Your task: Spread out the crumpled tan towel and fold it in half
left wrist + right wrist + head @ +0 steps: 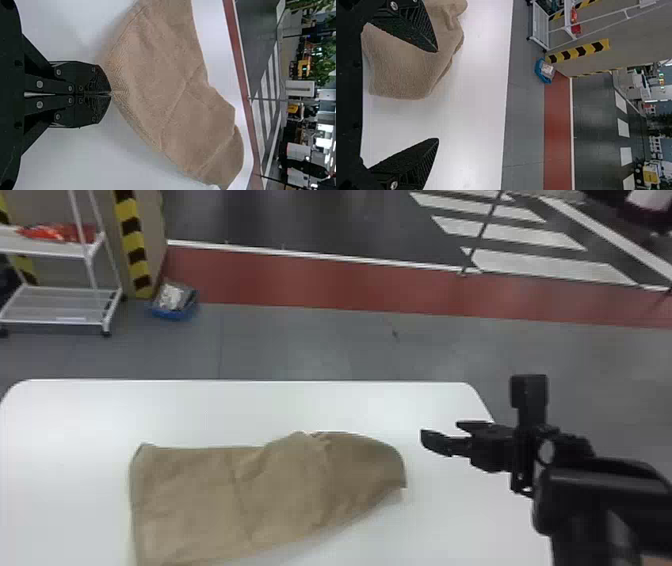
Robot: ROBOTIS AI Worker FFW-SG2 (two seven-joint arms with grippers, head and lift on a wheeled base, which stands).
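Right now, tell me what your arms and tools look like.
My right arm is black, with a smooth rounded casing and a blocky bracket near the wrist. The left tool and right tool are black too, each with two tapering fingers, ridged near the tips, and round silvery screws.

Tan towel (280, 495), partly spread on the white surface (75, 415)
The soft, finely textured cloth lies lengthwise from left to right, its left part broad and fairly flat with a straight side edge and faint creases. Toward the middle it puckers at the far edge, and the right part is folded and rumpled, narrowing to a rounded end with a small corner. In the left wrist view, its edge gathers to a point, pinched in the left pincer (111, 94).
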